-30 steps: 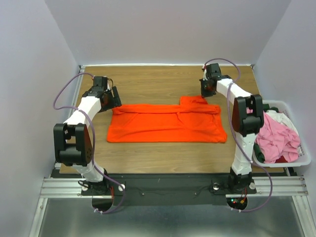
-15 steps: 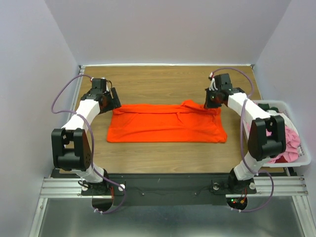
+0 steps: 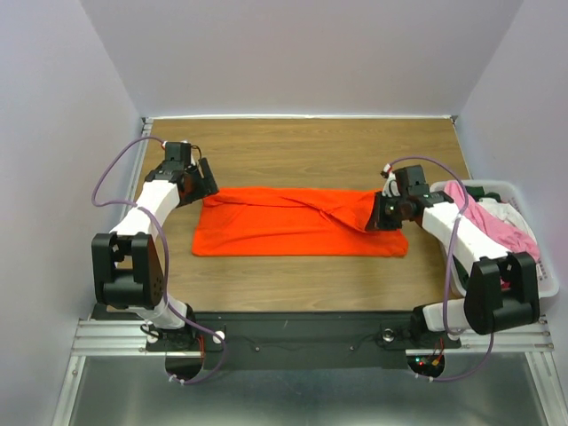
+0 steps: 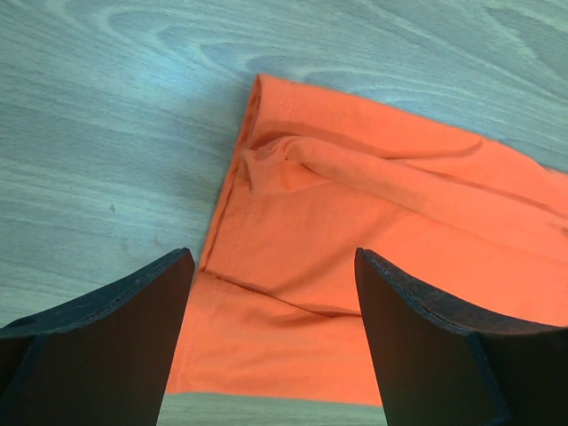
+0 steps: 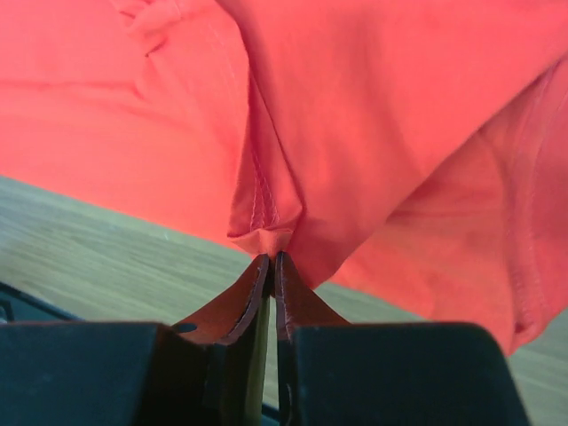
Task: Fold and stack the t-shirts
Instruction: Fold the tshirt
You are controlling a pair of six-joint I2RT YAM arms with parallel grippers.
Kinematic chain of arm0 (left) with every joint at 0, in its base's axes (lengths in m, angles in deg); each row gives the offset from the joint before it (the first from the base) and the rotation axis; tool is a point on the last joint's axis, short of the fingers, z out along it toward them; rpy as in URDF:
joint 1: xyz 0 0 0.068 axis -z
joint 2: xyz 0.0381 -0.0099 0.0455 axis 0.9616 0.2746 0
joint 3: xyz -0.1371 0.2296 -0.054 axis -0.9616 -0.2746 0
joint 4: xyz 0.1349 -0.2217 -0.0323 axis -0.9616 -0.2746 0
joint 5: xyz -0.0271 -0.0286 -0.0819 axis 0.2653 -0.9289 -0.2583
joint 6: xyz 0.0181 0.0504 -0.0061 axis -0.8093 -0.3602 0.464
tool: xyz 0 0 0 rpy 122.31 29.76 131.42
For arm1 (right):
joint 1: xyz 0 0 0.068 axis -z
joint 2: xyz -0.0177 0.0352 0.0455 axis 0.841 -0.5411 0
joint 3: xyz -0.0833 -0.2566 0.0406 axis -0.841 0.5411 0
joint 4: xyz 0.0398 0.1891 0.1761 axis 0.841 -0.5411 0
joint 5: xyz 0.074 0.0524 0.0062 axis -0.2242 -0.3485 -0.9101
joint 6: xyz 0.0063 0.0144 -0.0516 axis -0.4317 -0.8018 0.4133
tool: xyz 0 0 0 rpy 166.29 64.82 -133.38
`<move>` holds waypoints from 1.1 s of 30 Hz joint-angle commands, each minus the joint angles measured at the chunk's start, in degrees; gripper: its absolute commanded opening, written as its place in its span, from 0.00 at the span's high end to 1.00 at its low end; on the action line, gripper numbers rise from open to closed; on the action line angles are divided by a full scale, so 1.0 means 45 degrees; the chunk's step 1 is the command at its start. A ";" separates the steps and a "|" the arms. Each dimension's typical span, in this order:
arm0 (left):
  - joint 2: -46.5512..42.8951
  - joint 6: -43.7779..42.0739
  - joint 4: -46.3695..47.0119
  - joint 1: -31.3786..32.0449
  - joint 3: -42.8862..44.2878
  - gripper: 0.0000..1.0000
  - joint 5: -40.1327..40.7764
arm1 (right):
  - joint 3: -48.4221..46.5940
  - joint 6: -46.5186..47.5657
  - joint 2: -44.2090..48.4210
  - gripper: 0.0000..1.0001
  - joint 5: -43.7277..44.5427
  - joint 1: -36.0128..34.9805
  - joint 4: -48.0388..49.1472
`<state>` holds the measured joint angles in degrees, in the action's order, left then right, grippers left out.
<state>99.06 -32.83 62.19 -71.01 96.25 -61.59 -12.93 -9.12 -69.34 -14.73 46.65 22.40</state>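
Observation:
The bright orange t-shirt [image 3: 293, 226] lies spread on the wooden table, folded lengthwise. My right gripper [image 3: 380, 216] is shut on a hemmed edge of the orange t-shirt [image 5: 266, 232] and holds that part lifted over the shirt's right side, near its front edge. My left gripper [image 3: 206, 182] is open at the shirt's far left corner, its jaws wide apart over the orange cloth [image 4: 293, 293] and holding nothing. More t-shirts, pink [image 3: 501, 232] and white, lie bunched in the bin on the right.
A white plastic bin [image 3: 543, 286] stands at the table's right edge, beside my right arm. Grey walls close in the table on three sides. Bare wood [image 3: 293, 146] shows behind the shirt.
My right gripper has carried the shirt's far right sleeve part toward the front, pulling the cloth over the shirt's right side. The left gripper has stayed at the far left corner.

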 commanded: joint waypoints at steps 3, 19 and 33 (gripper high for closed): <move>-0.0481 0.0214 0.0148 0.0064 -0.0342 0.15 -0.0325 | 0.1032 -0.0642 0.0223 0.85 -0.0590 -0.0088 -0.0314; -0.0267 0.0663 0.0441 0.0065 -0.0285 0.15 0.0358 | -0.2320 0.0272 -0.0648 0.36 0.0015 -0.0400 -0.0881; -0.0423 0.0410 0.0402 0.0045 -0.0440 0.15 0.0241 | -0.6035 0.2481 -0.6181 0.36 -0.0336 -0.1201 0.0173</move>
<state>99.03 -30.36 63.50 -71.01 94.00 -61.20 -37.32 -0.70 -95.35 -14.57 41.74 20.35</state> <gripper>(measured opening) 0.849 0.645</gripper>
